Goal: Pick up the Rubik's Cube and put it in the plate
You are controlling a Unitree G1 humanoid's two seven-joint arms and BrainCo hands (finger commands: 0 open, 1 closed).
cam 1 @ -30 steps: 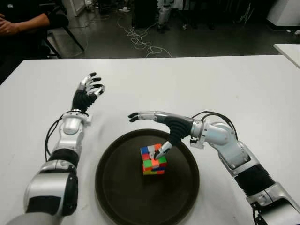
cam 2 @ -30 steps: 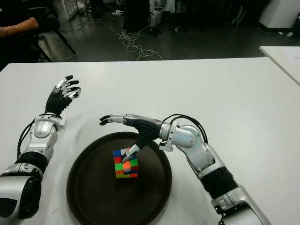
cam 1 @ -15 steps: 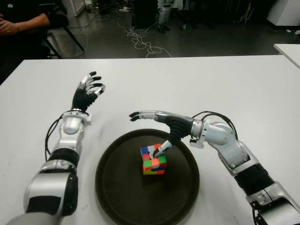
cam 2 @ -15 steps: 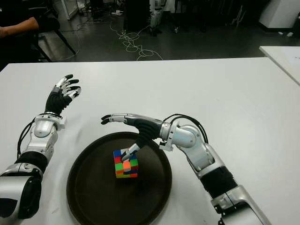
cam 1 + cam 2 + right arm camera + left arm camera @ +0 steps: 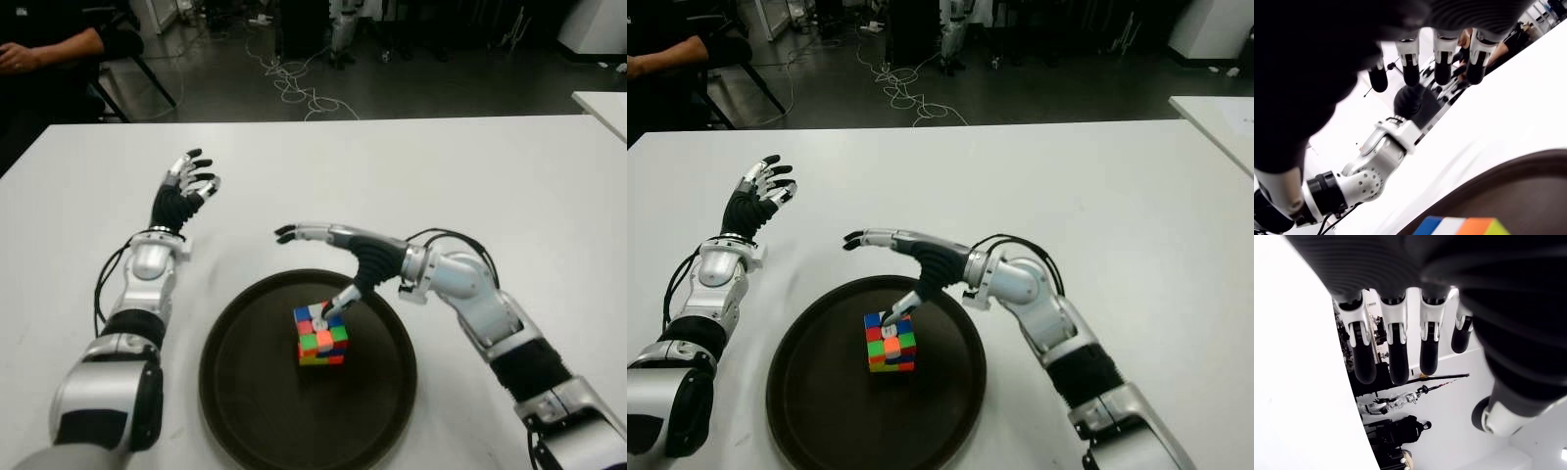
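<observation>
We see a big, round, dark plate (image 5: 245, 411) on the white worktop (image 5: 411, 176). The Rubik's Cube (image 5: 320, 335) sits inside the plate, a little toward the far side of its middle. It lies flat, and nothing else is in the plate with it.

Our right hand (image 5: 338, 257) reaches in from the right, above the far part of the plate. Its four long fingers (image 5: 306, 232) point straight out to the left, over the plate's far rim and apart from the cube. Its thumb (image 5: 340, 303) points down, and the tip is right at the top of the cube. We cannot tell if the tip touches the cube or is just above it. The hand is spread out and holds nothing. The right wrist view shows the straight fingers (image 5: 1441, 61) too, with only the colored top edge of the cube (image 5: 1457, 225) below them.

Our left hand (image 5: 184, 186) is up over the worktop, left of the plate and well apart from it. Its fingers are loose and a little bent, and they hold nothing.

A person's arm (image 5: 54, 47) shows at the far left, behind the worktop.
</observation>
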